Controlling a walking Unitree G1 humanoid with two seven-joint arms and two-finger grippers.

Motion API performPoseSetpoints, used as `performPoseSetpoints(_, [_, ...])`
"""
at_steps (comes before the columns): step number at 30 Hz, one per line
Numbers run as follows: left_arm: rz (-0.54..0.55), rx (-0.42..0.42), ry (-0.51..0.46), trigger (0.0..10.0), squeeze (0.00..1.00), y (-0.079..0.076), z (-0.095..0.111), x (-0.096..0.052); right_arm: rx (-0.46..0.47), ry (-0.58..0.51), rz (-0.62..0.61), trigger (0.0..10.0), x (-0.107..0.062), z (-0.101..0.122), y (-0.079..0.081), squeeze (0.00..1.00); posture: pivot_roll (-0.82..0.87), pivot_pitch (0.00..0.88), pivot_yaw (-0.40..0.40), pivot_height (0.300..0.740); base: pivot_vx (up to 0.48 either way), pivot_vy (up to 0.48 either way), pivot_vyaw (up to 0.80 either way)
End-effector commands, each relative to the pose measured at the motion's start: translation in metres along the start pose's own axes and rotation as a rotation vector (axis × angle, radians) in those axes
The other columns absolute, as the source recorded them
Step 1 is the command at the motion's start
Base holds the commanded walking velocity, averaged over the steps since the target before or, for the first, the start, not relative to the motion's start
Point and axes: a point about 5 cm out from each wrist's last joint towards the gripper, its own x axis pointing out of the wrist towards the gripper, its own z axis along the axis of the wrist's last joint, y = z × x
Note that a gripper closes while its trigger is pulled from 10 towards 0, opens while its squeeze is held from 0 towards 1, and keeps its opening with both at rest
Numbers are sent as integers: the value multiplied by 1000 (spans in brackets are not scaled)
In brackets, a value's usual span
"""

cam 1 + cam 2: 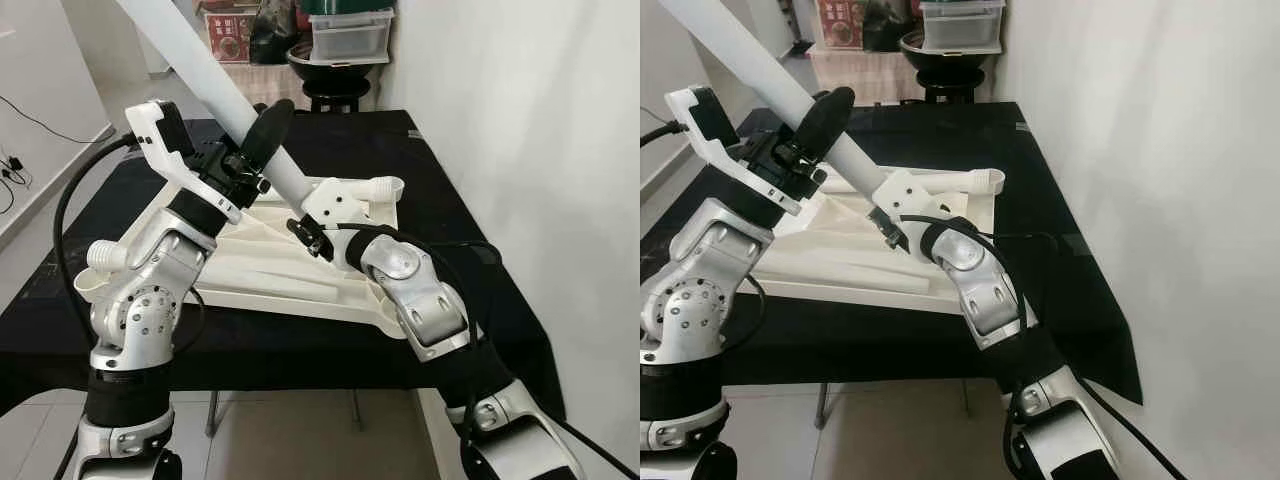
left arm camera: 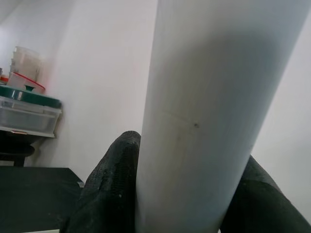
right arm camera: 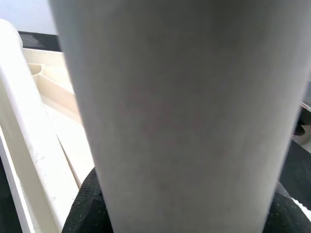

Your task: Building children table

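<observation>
- We see a bench (image 1: pixel 420 170) draped in black cloth, set against a white wall (image 1: pixel 520 130) on its right side.
- On the bench lies the white plastic children's tabletop (image 1: pixel 270 265), upside down with its ribbed underside facing up; the ends of loose table legs lying on it show at its corners, one at the far right corner (image 1: pixel 385 186) and one at the near left corner (image 1: pixel 105 256).
- A long white table leg (image 1: pixel 205 70) slants up and to the left above the tabletop, its lower end near the far right corner, where our right gripper, with its white housing, holds it in the air.
- Our left end effector (image 1: pixel 262 140) is closed around the leg partway up its length; in the left wrist view a black finger (image 2: pixel 109 189) presses each side of the tube.
- Our right end effector (image 1: pixel 312 238) sits low at the leg's base, just above the tabletop; the right wrist view shows the leg between its black fingers (image 3: pixel 85 206), so it grips the leg too.
- Beyond the far end of the bench we make out a black stool (image 1: pixel 335 85) with a clear, green-lidded storage box (image 1: pixel 350 30) above it.
</observation>
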Motion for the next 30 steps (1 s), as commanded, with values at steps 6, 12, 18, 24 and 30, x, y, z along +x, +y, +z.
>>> performPoseSetpoints(6, [-222,-67,41,10000,1000,-40,-16,17,130,5,-81,0,3,0,-11,0,-43,11,34,740,0,0,0])
performPoseSetpoints(12, [-43,-1,68,10000,1000,-7,-7,-12,315,-45,-290,0,-23,-18,-64,0,-39,40,33,740,0,0,0])
performPoseSetpoints(18, [102,55,156,10000,1000,12,-10,-58,409,-96,-381,0,-60,-39,-111,0,-29,85,29,740,0,0,0])
performPoseSetpoints(24, [128,115,335,10000,1000,5,-37,-90,460,-240,-148,10000,-75,-30,-108,0,-16,131,30,740,0,0,0])
performPoseSetpoints(30, [38,210,604,10000,0,-24,-76,-132,322,-201,270,10000,-95,-46,-79,0,-5,242,55,740,0,0,0])
